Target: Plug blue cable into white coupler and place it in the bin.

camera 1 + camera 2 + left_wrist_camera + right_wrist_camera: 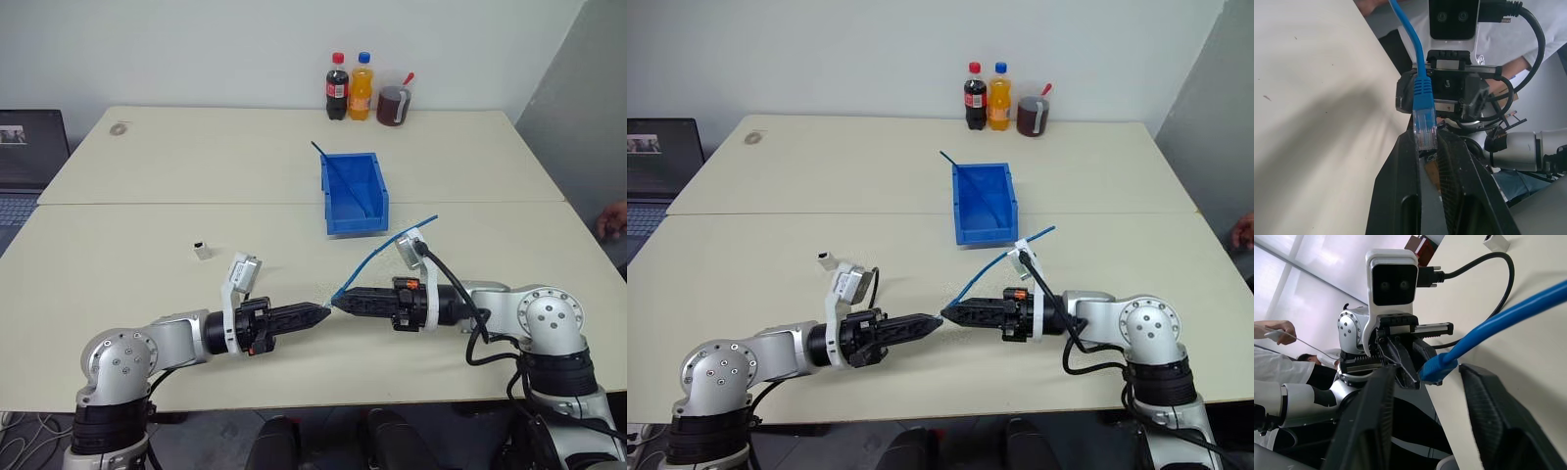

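Note:
The blue cable [382, 251] hangs in the air between my two grippers, which point at each other over the near table. My left gripper [323, 313] is shut on the cable's clear plug [1425, 128]. My right gripper [1427, 369] stands open, its fingers on either side of the cable's blue boot [1437, 368] without touching it. The cable's free end rises towards the right, near the bin. The white coupler [202, 251] lies on the table to the left, apart from both grippers. The blue bin [355, 226] stands beyond the grippers at mid table.
A thin dark stick [323, 152] pokes out of the bin's far left corner. Two bottles [349, 86] and a dark jar [394, 105] stand at the table's back edge. A laptop [24, 147] sits far left. A person's hand [612, 217] shows at the right edge.

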`<state>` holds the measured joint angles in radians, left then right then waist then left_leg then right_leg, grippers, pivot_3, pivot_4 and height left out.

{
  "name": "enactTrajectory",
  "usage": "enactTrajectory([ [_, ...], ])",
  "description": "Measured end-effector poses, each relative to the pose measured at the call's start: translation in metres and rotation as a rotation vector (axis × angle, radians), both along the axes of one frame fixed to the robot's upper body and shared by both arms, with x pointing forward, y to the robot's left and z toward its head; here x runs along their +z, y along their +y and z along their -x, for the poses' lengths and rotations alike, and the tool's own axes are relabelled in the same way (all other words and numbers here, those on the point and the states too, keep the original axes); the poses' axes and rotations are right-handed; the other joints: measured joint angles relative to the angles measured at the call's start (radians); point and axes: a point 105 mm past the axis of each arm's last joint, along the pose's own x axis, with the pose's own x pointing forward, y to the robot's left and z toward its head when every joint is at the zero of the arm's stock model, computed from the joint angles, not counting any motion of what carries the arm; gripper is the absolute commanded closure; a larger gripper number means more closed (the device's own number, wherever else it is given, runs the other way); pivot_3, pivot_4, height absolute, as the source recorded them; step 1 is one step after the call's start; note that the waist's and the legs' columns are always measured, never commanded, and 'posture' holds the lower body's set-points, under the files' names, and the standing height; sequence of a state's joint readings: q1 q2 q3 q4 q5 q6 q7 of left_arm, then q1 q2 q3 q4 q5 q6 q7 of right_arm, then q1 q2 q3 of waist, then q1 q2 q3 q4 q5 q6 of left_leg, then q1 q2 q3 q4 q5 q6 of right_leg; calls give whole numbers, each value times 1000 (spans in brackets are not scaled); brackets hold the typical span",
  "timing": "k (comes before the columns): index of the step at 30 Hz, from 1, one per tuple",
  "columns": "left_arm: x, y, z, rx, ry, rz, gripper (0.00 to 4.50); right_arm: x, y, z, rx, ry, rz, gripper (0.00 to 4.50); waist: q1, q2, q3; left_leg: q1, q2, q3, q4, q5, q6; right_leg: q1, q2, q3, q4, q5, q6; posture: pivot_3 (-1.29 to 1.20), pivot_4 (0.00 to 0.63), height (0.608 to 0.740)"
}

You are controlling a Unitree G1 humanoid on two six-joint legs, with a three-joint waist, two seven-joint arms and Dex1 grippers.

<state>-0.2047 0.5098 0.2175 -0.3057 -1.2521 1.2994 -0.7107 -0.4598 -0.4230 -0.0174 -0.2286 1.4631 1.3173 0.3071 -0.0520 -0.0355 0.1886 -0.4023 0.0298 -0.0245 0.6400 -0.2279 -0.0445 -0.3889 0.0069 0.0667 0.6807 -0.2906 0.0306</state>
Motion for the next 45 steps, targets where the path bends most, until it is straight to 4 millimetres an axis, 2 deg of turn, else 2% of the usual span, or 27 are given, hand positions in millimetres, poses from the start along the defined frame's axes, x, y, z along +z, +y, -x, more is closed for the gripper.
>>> enactTrajectory([
  [5,0,-1,1,-7,-10,-6,4277,-1,-1,-2,-7,12,-3,4292,0,0,0,0,0,0,0,0,0,0,0,0,0,0,0,0,150,740],
  [10,0,-2,0,-8,-27,-11,4277,-1,-1,-2,-8,9,-1,4341,0,0,0,0,0,0,0,0,0,0,0,0,0,0,0,0,150,740],
  [12,0,-2,-1,-1,-42,-13,3582,0,-1,-3,-14,8,-1,4341,0,0,0,0,0,0,-1,0,0,0,0,1,-1,0,0,0,150,740],
  [18,-5,8,3,6,-37,-42,2308,7,0,-12,-34,-11,-11,4341,-5,0,0,0,0,1,-2,0,0,-1,0,1,-1,0,0,0,150,740],
  [23,-20,28,27,-16,-78,-210,1210,5,-11,-28,-121,-25,3,4341,-5,0,0,0,1,2,-8,0,0,-3,0,3,-3,-1,-2,0,150,740],
  [25,-31,41,26,31,-134,-327,814,4,-15,-32,-143,-31,9,4341,-4,0,0,0,1,2,-10,0,0,-4,-1,3,-3,-1,-2,0,150,740],
  [27,-46,63,12,164,-237,-509,401,4,-20,-38,-175,-44,5,4341,-1,1,1,0,1,2,-10,0,0,-5,-1,3,-3,-2,-3,0,150,740],
  [29,-57,94,-18,466,-360,-714,43,1,-27,-47,-228,-51,4,4341,2,1,1,0,2,3,-11,0,0,-5,-6,3,-3,-2,-3,0,150,740],
  [31,-58,112,-34,707,-409,-806,43,-4,-31,-53,-258,-47,7,4341,5,0,1,-2,2,3,-10,0,0,-6,-8,2,-3,-1,-2,0,150,740],
  [35,-63,133,-38,974,-453,-938,43,-8,-30,-57,-276,-56,1,4341,3,0,0,-4,1,4,-10,0,0,-7,-8,3,-4,1,-4,0,150,740],
  [39,-64,141,-45,1190,-442,-968,43,-11,-28,-61,-275,-62,3,4341,10,0,0,-5,0,2,-9,0,0,-8,-8,1,-2,2,-3,0,150,740],
  [42,-64,151,-63,1314,-400,-943,43,-6,-27,-67,-278,-90,6,4341,17,0,0,-5,-1,3,-8,1,1,-8,-4,-1,-1,2,0,0,150,740],
  [45,-62,158,-76,1365,-393,-927,43,-4,-27,-70,-282,-109,12,4341,19,-1,0,-5,-1,3,-7,1,1,-7,-3,-1,-2,2,1,0,150,740],
])
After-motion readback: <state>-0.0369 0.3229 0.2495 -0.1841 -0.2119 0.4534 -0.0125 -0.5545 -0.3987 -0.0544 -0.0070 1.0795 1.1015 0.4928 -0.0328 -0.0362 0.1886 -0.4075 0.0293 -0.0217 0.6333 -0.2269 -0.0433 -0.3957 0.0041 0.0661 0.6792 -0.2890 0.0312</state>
